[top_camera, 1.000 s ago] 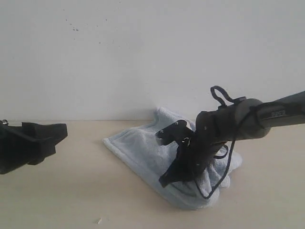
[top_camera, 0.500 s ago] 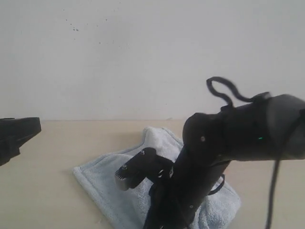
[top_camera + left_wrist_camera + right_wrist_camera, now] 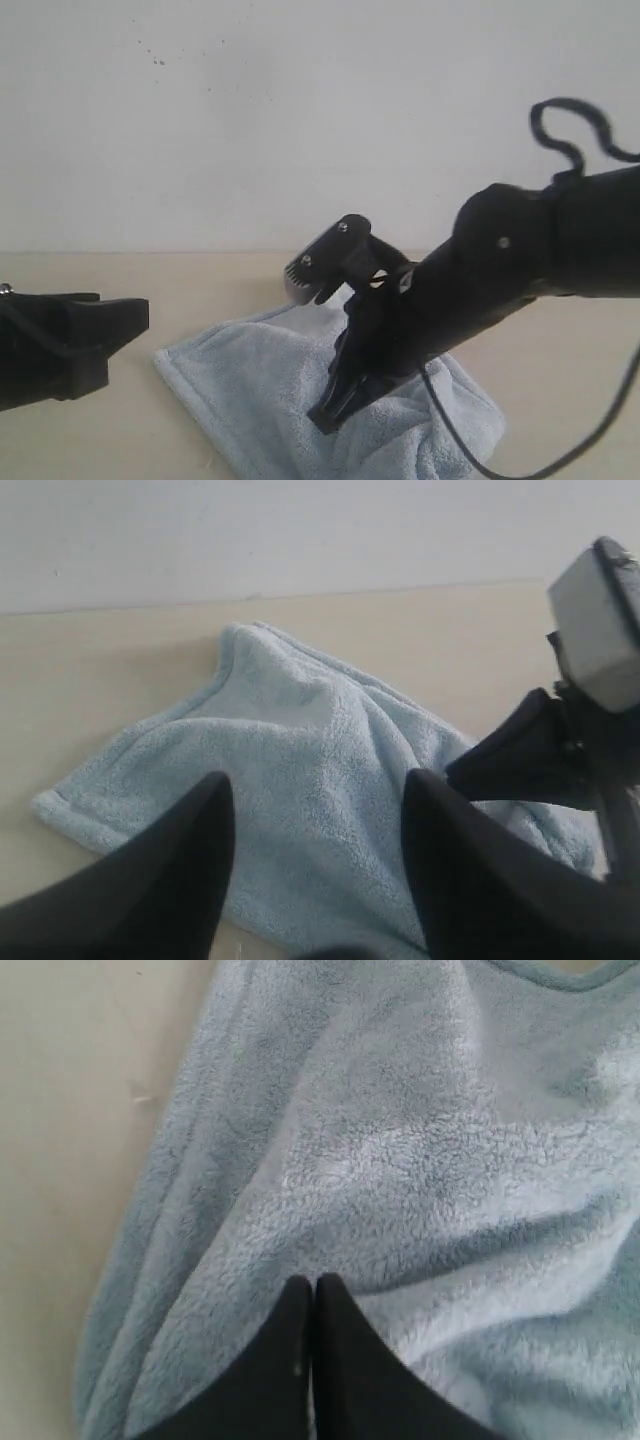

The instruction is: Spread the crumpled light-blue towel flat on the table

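Roughly half done: towel (image 3: 250, 370) lies lower centre on the table (image 3: 150, 275), its left part opened out, its right part bunched in folds. Right gripper (image 3: 314, 1285), clenched with no cloth visibly pinched, points into the folds; left gripper (image 3: 318, 860), lower left, gapes empty.

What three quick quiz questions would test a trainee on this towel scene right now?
1. True or false: the left pincer is shut.
2. The right pincer, tips closed, points at: A) the towel; B) bare table; C) the wall.
3. Short answer: does the towel lie fully flat?
Key: 1 false, its fingers stand apart. 2 A. 3 No, folds bunch up beside the right pincer.
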You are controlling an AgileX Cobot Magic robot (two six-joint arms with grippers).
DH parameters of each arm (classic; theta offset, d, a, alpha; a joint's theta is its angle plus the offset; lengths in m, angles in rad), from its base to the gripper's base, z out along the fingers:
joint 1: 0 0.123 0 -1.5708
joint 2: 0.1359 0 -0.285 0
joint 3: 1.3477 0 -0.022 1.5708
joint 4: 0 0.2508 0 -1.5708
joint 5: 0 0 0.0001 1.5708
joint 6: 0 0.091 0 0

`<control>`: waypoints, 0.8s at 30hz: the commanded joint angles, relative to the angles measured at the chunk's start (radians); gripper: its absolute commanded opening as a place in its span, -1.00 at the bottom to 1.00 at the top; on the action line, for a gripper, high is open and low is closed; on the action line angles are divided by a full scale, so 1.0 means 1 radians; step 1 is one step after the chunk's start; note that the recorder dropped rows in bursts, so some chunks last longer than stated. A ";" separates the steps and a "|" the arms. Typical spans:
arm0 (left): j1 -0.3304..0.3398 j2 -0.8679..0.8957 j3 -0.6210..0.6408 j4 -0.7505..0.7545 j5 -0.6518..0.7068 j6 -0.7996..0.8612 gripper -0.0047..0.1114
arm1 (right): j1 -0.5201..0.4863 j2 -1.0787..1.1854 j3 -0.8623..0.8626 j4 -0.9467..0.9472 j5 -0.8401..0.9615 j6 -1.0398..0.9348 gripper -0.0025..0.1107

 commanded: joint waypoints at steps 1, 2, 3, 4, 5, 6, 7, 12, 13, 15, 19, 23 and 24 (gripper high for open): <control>-0.006 0.053 0.006 0.008 -0.036 -0.006 -0.06 | -0.011 0.170 -0.117 0.002 -0.085 -0.018 -0.96; -0.006 0.063 0.006 0.008 -0.036 -0.006 -0.06 | -0.011 0.213 -0.156 0.002 -0.085 -0.018 -0.96; -0.006 0.070 0.006 0.008 -0.036 -0.006 -0.06 | -0.011 0.254 -0.196 0.002 -0.082 -0.018 -0.96; -0.006 0.077 0.006 0.008 -0.036 -0.006 -0.06 | -0.011 0.285 -0.236 0.002 -0.083 -0.018 -0.96; -0.006 0.082 0.006 0.008 -0.038 -0.006 -0.06 | -0.011 0.323 -0.275 0.002 -0.083 -0.018 -0.96; -0.006 0.084 0.006 0.009 -0.039 -0.006 -0.06 | -0.011 0.358 -0.314 0.002 -0.084 -0.018 -0.96; -0.006 0.086 0.006 0.009 -0.039 0.000 -0.06 | -0.015 0.392 -0.344 0.002 -0.084 -0.018 -0.96; -0.006 0.088 0.006 0.012 -0.044 0.002 -0.06 | -0.035 0.530 -0.490 0.009 -0.057 0.039 -0.96; -0.006 0.088 0.006 0.012 -0.044 0.002 -0.06 | -0.037 0.548 -0.508 0.009 -0.041 0.039 -0.96; -0.006 0.088 0.006 0.012 -0.044 0.002 -0.06 | -0.037 0.585 -0.540 0.009 0.005 0.041 -0.96; -0.006 0.088 0.006 0.012 -0.043 0.004 -0.06 | -0.032 0.620 -0.561 0.032 0.111 0.041 -0.96; -0.006 0.088 0.006 0.012 -0.043 0.010 -0.06 | -0.008 0.619 -0.559 0.107 0.269 -0.052 -0.96; -0.006 0.088 0.006 0.012 -0.044 0.013 -0.06 | -0.001 0.619 -0.559 0.145 0.316 -0.097 -0.96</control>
